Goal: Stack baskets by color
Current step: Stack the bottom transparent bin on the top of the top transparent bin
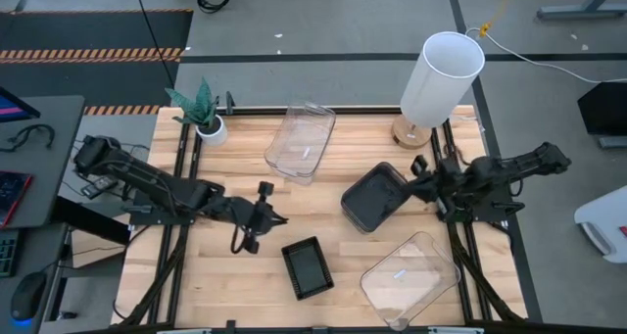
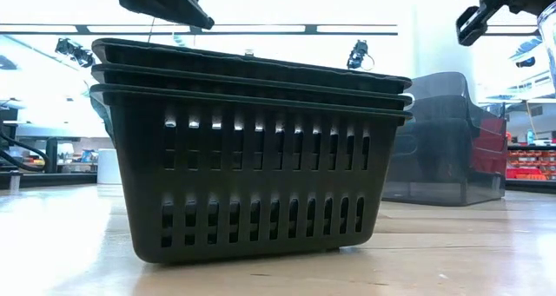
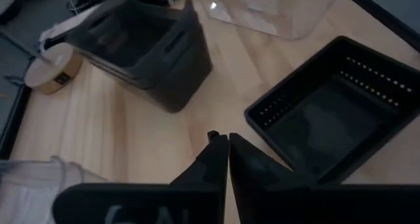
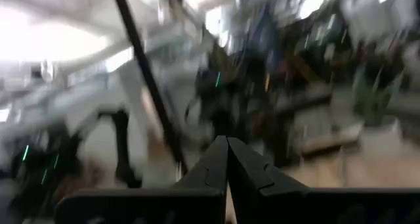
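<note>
Low view: 3 black trays [image 2: 252, 148] nested, 1 stack.

Table [image 1: 225, 177] was pale wood planks; black baskets [image 2: 252, 157] matt slotted plastic, clear bins [image 1: 299, 143] glossy plastic.

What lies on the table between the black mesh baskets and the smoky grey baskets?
Nothing: in the high view, only bare wood separates the black mesh baskets from the smoky grey baskets. The left wrist view shows the same bare stretch.
</note>
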Motion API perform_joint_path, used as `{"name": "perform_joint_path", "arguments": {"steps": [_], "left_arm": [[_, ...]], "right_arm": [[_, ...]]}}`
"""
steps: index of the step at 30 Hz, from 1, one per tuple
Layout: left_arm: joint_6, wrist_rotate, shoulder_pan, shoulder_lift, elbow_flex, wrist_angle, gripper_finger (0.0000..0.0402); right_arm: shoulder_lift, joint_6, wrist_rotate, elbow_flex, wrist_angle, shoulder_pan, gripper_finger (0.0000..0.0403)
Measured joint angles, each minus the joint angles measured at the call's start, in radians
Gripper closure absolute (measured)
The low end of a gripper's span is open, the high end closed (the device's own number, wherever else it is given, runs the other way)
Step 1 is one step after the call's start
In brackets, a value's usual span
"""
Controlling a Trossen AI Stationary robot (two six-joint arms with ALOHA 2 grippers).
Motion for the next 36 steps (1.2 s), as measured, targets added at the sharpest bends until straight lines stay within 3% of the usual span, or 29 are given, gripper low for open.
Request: {"name": "perform_joint_path", "arguments": {"steps": [8, 15, 24, 36], "left_arm": [[-0.030, -0.006, 0.016, -0.133, -0.083, 0.008, 0.0378], [-0.053, -0.007, 0.021, -0.224, -0.132, 0.013, 0.0384], [-0.073, -0.007, 0.021, -0.287, -0.144, 0.021, 0.0373], [-0.096, -0.007, 0.023, -0.295, -0.145, 0.001, 0.0373]], "right_arm": [[0.345, 0.150, -0.074, 0.221, -0.333, 0.003, 0.0386], [0.640, 0.226, -0.150, 0.424, -0.500, 0.030, 0.0386], [0.959, 0.254, -0.157, 0.723, -0.780, 0.112, 0.0382], [1.334, 0.235, -0.265, 1.093, -1.211, 0.185, 0.0297]]}}
